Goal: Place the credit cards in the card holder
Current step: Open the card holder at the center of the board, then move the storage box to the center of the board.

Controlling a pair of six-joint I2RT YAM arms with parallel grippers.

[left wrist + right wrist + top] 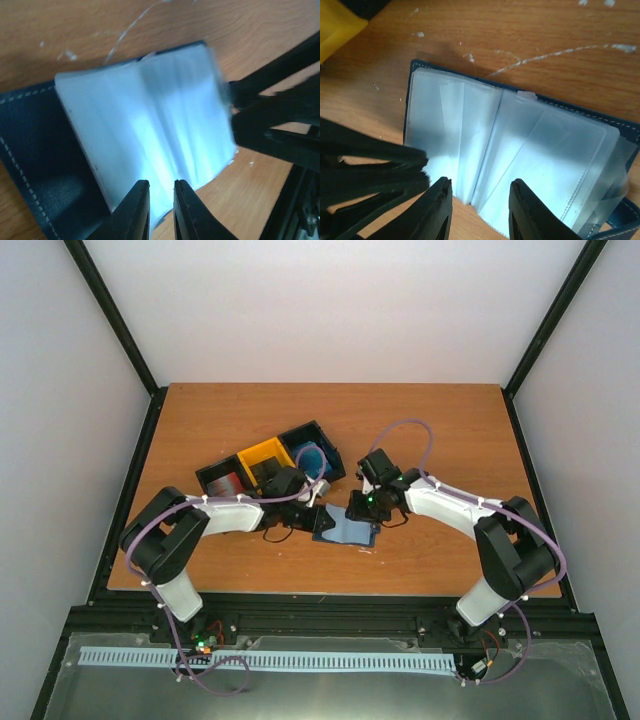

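The card holder (347,530) lies open on the table between both arms, its clear plastic sleeves (520,145) fanned over the navy cover (35,150). My left gripper (161,184) hovers over the sleeves' near edge with its jaws a narrow gap apart and nothing pinched. My right gripper (481,185) stands open across the sleeves' centre fold and holds nothing. Each gripper's dark fingers show in the other's wrist view, the right gripper's fingers (270,125) and the left gripper's fingers (370,170), both at the holder's edge. In the top view the left gripper (318,505) and right gripper (362,508) flank the holder. The credit cards are out of view.
A black three-section bin (322,432) with a yellow middle section (265,455) stands just behind the left gripper; a brighter blue bundle (310,458) sits in its right section. A corner of the yellow section (335,25) shows in the right wrist view. The table's near edge (330,590) is close.
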